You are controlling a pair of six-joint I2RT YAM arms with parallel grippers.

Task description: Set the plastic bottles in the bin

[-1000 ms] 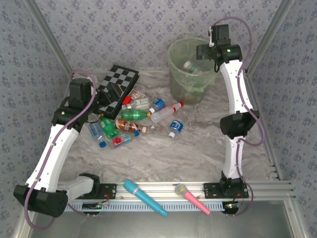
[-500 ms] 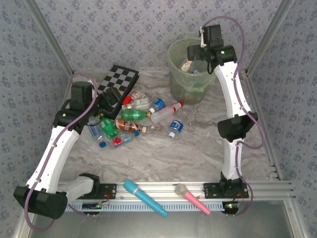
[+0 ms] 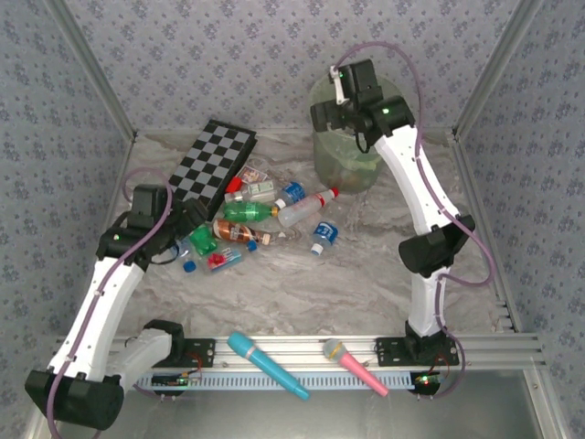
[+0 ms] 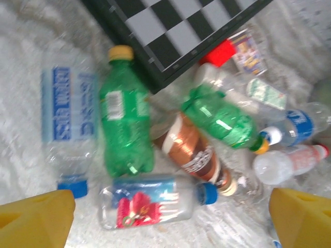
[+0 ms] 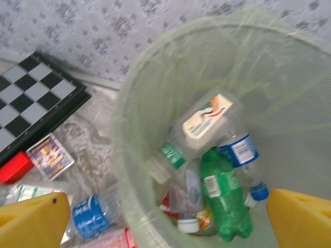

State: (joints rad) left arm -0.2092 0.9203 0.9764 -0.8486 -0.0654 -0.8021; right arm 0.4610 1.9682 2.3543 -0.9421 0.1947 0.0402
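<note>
Nine or so bottles (image 3: 247, 219) lie heaped on the desk (image 3: 366, 274), left of centre, just near of the chessboard (image 3: 215, 155). The left pincer (image 4: 170, 194) has dropped from the board to hover low over the heap's left end, spread wide and empty. A red-labelled bottle (image 4: 155, 204) sits below its fingers, so a grab looks next. The right pincer (image 5: 166, 196), also spread and empty, has swung left across the bin (image 3: 345, 172) at far right. Inside lie roughly five more, among them a white-labelled bottle (image 5: 207, 121) and a green bottle (image 5: 225, 201).
</note>
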